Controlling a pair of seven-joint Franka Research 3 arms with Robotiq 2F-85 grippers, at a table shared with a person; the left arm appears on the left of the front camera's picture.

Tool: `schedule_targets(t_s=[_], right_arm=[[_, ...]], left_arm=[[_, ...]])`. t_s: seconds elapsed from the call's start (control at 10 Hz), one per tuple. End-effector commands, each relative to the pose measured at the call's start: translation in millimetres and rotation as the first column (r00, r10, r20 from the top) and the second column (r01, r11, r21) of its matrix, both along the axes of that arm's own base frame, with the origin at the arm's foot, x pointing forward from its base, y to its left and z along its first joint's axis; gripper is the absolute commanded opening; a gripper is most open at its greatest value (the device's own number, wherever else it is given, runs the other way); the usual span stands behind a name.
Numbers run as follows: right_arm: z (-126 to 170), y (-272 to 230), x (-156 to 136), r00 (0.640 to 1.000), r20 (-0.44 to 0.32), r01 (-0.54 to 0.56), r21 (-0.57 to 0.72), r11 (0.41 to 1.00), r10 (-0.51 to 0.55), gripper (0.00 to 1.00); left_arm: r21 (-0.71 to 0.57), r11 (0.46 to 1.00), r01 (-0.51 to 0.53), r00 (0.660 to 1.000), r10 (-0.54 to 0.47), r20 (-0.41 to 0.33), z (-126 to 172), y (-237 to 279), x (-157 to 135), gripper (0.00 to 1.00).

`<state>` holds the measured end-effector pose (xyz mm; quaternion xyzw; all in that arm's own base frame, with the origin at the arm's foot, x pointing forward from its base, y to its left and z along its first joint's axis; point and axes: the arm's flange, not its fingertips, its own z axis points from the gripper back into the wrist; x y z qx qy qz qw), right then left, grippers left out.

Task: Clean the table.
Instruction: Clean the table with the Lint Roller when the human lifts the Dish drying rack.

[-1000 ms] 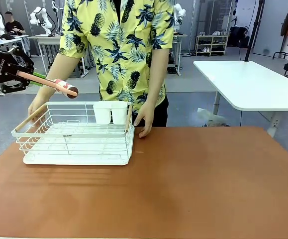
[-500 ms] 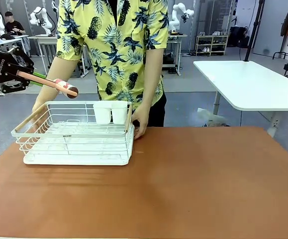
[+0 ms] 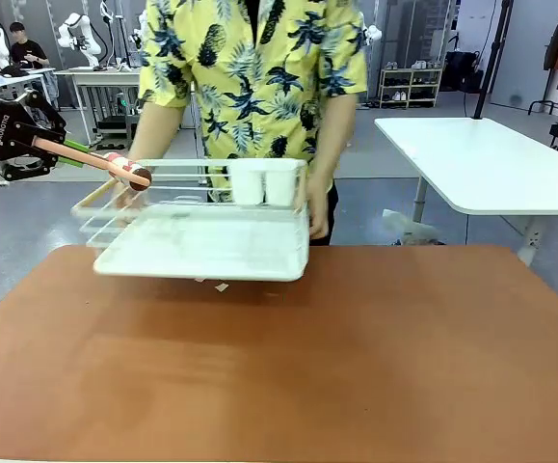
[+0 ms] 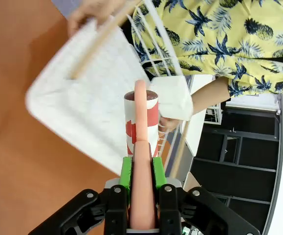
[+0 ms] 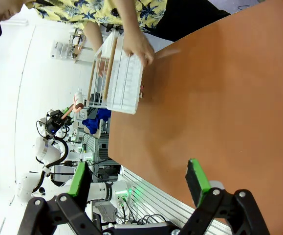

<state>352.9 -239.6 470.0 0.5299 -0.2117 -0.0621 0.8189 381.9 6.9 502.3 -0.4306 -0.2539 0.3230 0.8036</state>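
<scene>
The bench (image 3: 375, 367) spreads out below my left hand (image 3: 39, 147) and off to its right, a wide reddish-brown top. It also runs ahead of my right hand (image 5: 137, 180), beyond the fingertips.

My left hand hangs above the bench's far left corner, out past the edge. Its fingers are pressed together on the pink handle of a roller (image 3: 129, 172), the green pads (image 4: 125, 171) tight against the handle on both sides. The handle sticks out straight ahead of the fingers, and the red-and-white roll with its dark end sits at the far tip.

Just past that tip is a white wire rack (image 3: 201, 246). A person (image 3: 259, 68) in a yellow printed shirt holds it up clear of the bench and tilted. In the front view the roll overlaps the rack's near rail; I cannot tell whether they touch. One of the person's hands (image 3: 318, 214) grips the end of the rack farthest from my left hand. The other is at the end nearest it, blurred. A white holder (image 3: 264, 183) sits in the rack's far corner. On the bench under the rack lies a small pale scrap (image 3: 222, 286).

My right hand is spread wide, with nothing between its fingers, high over the bench and well apart from the rack.
</scene>
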Motion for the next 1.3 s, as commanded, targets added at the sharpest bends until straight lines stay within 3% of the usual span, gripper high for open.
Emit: schedule_targets(t_s=[0.0,1.1,1.2], right_arm=[[3.0,-0.5,-0.3,1.000,0.016,-0.003,0.012,1.000,0.002,1.00],[3.0,-0.5,-0.3,1.000,0.016,-0.003,0.012,1.000,0.002,1.00],[3.0,-0.5,-0.3,1.000,0.016,-0.003,0.012,1.000,0.002,1.00]], left_arm=[[0.003,1.000,-0.004,1.000,0.004,0.001,0.2,-0.2,0.1,0.00],[0.003,1.000,-0.004,1.000,0.004,0.001,0.2,-0.2,0.1,0.00],[0.000,1.000,0.000,1.000,0.000,0.000,0.0,0.0,0.0,0.21]])
